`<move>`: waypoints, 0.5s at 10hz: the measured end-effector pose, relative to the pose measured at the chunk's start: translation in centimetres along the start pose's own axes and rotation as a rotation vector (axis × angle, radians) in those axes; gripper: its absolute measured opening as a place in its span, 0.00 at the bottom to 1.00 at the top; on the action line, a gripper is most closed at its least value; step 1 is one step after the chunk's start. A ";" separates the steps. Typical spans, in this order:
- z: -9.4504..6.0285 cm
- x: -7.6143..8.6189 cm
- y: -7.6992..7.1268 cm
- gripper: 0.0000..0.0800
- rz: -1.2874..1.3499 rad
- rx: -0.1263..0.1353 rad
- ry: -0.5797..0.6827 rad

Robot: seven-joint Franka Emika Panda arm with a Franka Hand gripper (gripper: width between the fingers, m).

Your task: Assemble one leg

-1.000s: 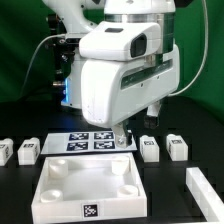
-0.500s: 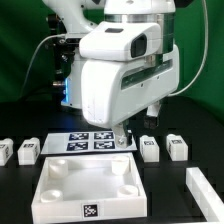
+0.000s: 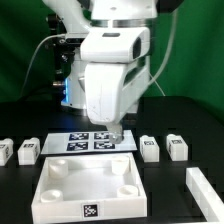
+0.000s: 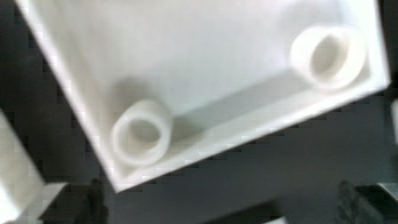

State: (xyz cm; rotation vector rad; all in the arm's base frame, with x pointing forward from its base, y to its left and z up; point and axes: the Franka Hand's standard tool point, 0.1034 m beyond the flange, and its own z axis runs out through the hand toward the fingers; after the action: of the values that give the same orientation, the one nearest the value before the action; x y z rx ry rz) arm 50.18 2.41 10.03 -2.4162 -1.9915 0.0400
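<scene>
Four small white legs with marker tags stand on the black table: two at the exterior view's left (image 3: 5, 151) (image 3: 28, 151) and two at its right (image 3: 149, 147) (image 3: 177, 147). My gripper (image 3: 117, 132) hangs low over the back edge of the large white square tray (image 3: 60, 207), apart from every leg. In the wrist view the tray (image 4: 196, 70) fills the picture with two round corner sockets (image 4: 139, 133) (image 4: 327, 55). The dark fingers (image 4: 68, 205) stand wide apart with nothing between them, so the gripper (image 4: 217, 205) is open and empty. Part of a leg shows at the edge of the wrist view.
The marker board (image 3: 80, 141) lies flat behind the tray, under the gripper. A long white bar (image 3: 207, 190) lies at the exterior view's front right. The arm's bulky white body (image 3: 110, 70) hides the middle back of the table.
The arm's hand has turned and shifted toward the exterior view's left. The gripper tip stays low near the marker board. No part has moved.
</scene>
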 end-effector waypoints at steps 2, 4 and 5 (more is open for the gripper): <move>1.6 -2.5 -2.5 0.81 -0.165 0.013 0.002; 4.4 -4.1 -4.6 0.81 -0.268 0.017 0.015; 6.2 -4.8 -5.7 0.81 -0.253 0.027 0.022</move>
State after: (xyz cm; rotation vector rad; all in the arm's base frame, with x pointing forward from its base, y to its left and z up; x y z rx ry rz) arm 43.48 -1.29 4.04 -2.1202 -2.2522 0.0382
